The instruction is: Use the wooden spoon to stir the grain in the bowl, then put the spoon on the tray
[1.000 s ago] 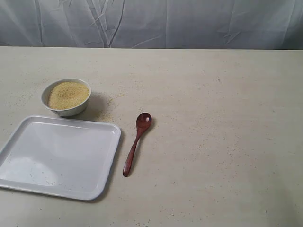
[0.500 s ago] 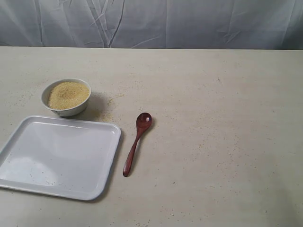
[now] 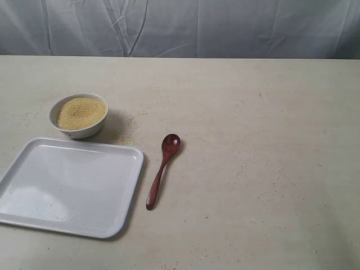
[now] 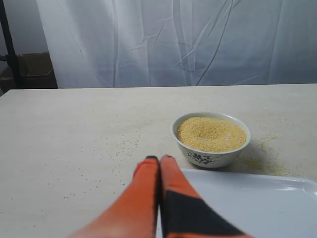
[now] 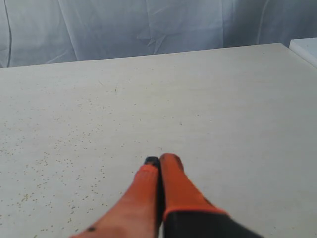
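Note:
A small white bowl point(image 3: 78, 116) holding a mound of yellowish grain point(image 3: 81, 112) stands at the left of the table, just behind the large white tray point(image 3: 67, 185). To the right of the tray the dark wooden spoon point(image 3: 162, 169) lies flat, head pointing away. Neither arm shows in the exterior view. In the left wrist view my left gripper point(image 4: 159, 158) is shut and empty, with the bowl point(image 4: 211, 140), its grain point(image 4: 211, 134) and the tray's corner point(image 4: 257, 198) ahead of it. My right gripper point(image 5: 160, 159) is shut and empty above bare table; the spoon is out of that view.
Loose grains point(image 3: 133, 121) are scattered on the beige table point(image 3: 253, 140) around the bowl. A white wrinkled curtain point(image 3: 180, 28) hangs behind the far edge. A white edge point(image 5: 304, 49) shows beside the table in the right wrist view.

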